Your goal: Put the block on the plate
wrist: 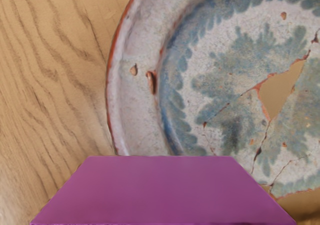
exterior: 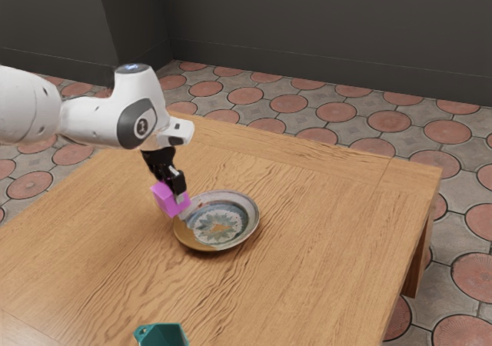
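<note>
The floor [exterior: 289, 103] is the biggest thing round me, grey paving set with round, reddish tiles, and dark walls [exterior: 323, 31] rise behind it. Next comes my bench [exterior: 330, 207], a wooden one with the grain showing plainly, a leg visible under its far corner at the exterior view's right.

My white arm [exterior: 96, 119] reaches in over the bench from the exterior view's left. Near my hand lies the plate [exterior: 219, 223], face up on the wood. It is a worn piece: pale rim with a reddish edge, a blue-green leafy pattern inside, fine cracks, and tan patches in the middle and along one side.

My black tool [exterior: 178, 195] points down beside the plate's rim, its fingers clamped on the block [exterior: 167, 201]. A teal thing [exterior: 162, 335] sits well apart from the plate, at the exterior view's lower edge, cut off there.

The block is bright pink-purple and looks tilted in my grip. In the exterior view it overlaps the plate's rim on that view's left; in the wrist view it covers part of the rim too. I cannot tell how high above the rim it is.
</note>
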{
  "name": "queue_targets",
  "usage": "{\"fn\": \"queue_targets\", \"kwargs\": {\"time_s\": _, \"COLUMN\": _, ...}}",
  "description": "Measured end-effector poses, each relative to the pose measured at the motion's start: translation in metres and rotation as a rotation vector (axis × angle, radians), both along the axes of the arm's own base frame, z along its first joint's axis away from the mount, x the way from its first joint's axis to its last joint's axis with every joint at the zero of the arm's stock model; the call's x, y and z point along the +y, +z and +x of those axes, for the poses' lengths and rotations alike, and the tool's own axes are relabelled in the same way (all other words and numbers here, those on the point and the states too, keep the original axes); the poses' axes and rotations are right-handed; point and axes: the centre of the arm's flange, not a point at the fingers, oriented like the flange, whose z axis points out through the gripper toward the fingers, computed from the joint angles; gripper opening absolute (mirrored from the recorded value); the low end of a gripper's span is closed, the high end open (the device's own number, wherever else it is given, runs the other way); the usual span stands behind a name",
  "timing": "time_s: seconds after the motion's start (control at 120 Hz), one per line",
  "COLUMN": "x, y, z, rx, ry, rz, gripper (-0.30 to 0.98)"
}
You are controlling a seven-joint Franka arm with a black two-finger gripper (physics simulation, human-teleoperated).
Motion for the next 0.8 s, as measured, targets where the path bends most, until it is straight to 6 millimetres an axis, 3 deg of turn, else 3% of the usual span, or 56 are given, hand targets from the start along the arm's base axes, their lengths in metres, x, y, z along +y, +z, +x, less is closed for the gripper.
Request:
{"fn": "queue_targets", "kwargs": {"time_s": 0.092, "x": -0.054, "y": 0.002, "z": 0.015, "rx": -0.015, "ry": -0.092, "rz": 0.01, "gripper": 0.41}}
{"fn": "queue_targets", "kwargs": {"time_s": 0.225, "x": -0.094, "y": -0.02, "z": 0.035, "rx": 0.002, "ry": -0.151, "rz": 0.024, "gripper": 0.39}}
{"fn": "queue_targets", "kwargs": {"time_s": 0.3, "x": -0.104, "y": -0.028, "z": 0.036, "rx": 0.013, "ry": -0.162, "rz": 0.022, "gripper": 0.38}}
{"fn": "queue_targets", "kwargs": {"time_s": 0.517, "x": -0.105, "y": -0.029, "z": 0.035, "rx": 0.023, "ry": -0.16, "rz": 0.013, "gripper": 0.55}}
{"fn": "queue_targets", "kwargs": {"time_s": 0.567, "x": -0.104, "y": -0.013, "z": 0.035, "rx": 0.005, "ry": -0.159, "rz": 0.007, "gripper": 0.58}}
{"fn": "queue_targets", "kwargs": {"time_s": 0.633, "x": -0.103, "y": 0.026, "z": 0.031, "rx": -0.033, "ry": -0.16, "rz": -0.009, "gripper": 0.61}}
{"fn": "queue_targets", "kwargs": {"time_s": 0.733, "x": -0.1, "y": 0.1, "z": 0.021, "rx": -0.097, "ry": -0.161, "rz": -0.034, "gripper": 0.64}}
{"fn": "queue_targets", "kwargs": {"time_s": 0.8, "x": -0.102, "y": 0.168, "z": 0.02, "rx": -0.144, "ry": -0.16, "rz": -0.019, "gripper": 0.65}}
